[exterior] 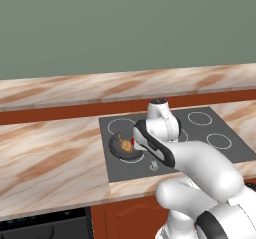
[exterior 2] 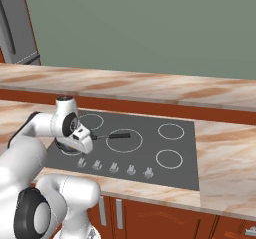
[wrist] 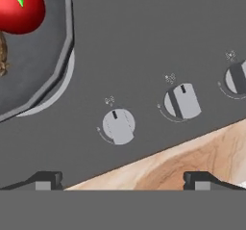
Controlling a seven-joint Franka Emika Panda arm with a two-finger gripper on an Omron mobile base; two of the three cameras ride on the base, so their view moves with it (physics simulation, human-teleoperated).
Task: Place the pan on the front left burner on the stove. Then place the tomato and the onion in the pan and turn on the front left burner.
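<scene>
Gripper (wrist: pixel 122 180) released | round silver knob (wrist: pixel 118 126) below | glossy tomato (wrist: pixel 20 7) in pan (wrist: pixel 45 60)

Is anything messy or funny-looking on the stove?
Nothing stands out. The pan sits flat on the stove with the tomato and onion inside, nothing spilled, and the knobs are lined up neatly.

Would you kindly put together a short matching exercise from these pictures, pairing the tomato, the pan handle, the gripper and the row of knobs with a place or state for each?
Things:
1. tomato
2. pan handle
3. gripper
4. knobs

Places or states:
A. open, above the front of the stove
B. lying in the pan
C. along the stove's front edge
D. pointing toward the middle of the cooktop

Pairs: 1-B, 2-D, 3-A, 4-C
</scene>
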